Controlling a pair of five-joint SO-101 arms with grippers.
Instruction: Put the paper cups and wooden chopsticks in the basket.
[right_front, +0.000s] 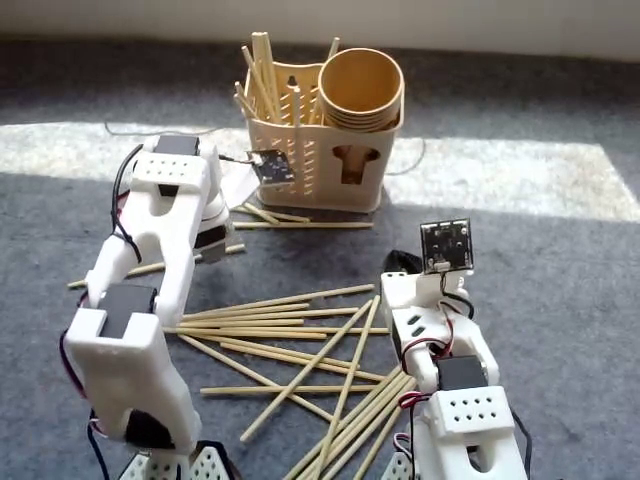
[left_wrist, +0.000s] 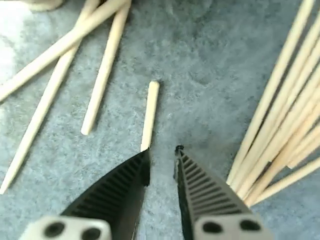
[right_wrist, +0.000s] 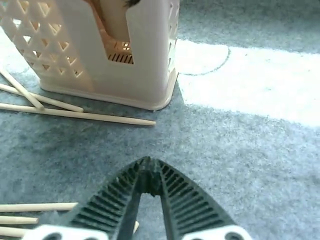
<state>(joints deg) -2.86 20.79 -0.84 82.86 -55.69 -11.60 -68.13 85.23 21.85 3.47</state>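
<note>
Left wrist view: left gripper (left_wrist: 162, 152) jaws slightly parted at end of pale wooden chopstick (left_wrist: 150, 112); best to straddle stick, then pinch; right gripper (right_wrist: 148, 165) jaws closed, empty.

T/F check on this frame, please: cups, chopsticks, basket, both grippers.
1. The paper cups sit stacked inside the basket. True.
2. All the chopsticks are in the basket. False: some stand in it, but many chopsticks lie loose on the carpet.
3. The right gripper holds a chopstick. False: it is shut with nothing between its fingers.
4. The left gripper is open, its tips by the end of a single chopstick lying on the carpet. True.
5. The basket lies tipped on its side. False: it stands upright.
</note>
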